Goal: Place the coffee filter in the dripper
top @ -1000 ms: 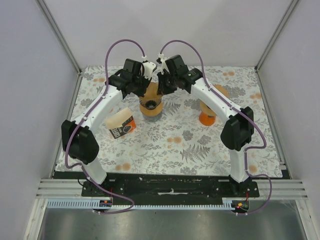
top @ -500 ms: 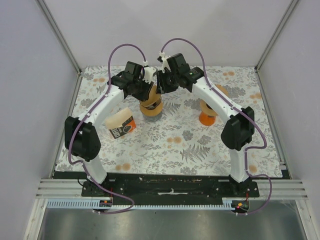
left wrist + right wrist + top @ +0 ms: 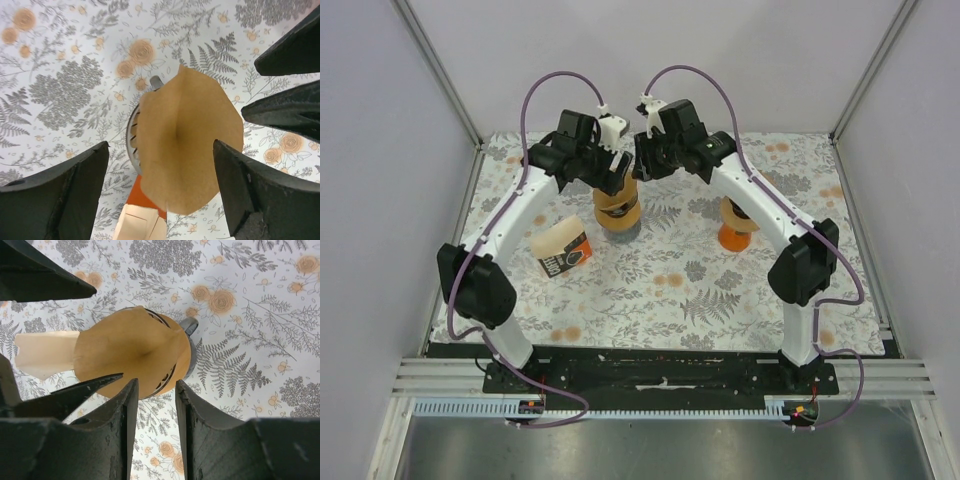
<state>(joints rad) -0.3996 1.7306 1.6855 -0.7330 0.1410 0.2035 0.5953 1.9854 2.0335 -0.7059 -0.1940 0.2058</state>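
We see the filter (image 3: 185, 145) sitting in the dripper (image 3: 131, 142), opened into a brown cone with a crease down its middle. It covers most of the dripper. From the left wrist only a slotted arc of rim shows at one side. From the right wrist a dark slotted arc and the grey handle (image 3: 189, 325) show at the other. The paper's edge reaches out past the rim. The dripper stands on the patterned surface (image 3: 700, 300), toward the far middle, below both wrists.

The left fingers (image 3: 60, 200) are spread wide, one on each side of the filter and above it, and they grip nothing. The right fingers (image 3: 112, 430) stand close together with a narrow gap. Through that gap we see only the surface, so they hold nothing either. Their tips hang by the filter's edge, and we cannot tell whether they touch it.

Both pairs of fingers are close to each other above the dripper. A cream and orange pack (image 3: 561, 250) lies near the dripper, to its left and closer to the bases. An orange-based item (image 3: 735, 237) stands off to the right, partly under the right arm.
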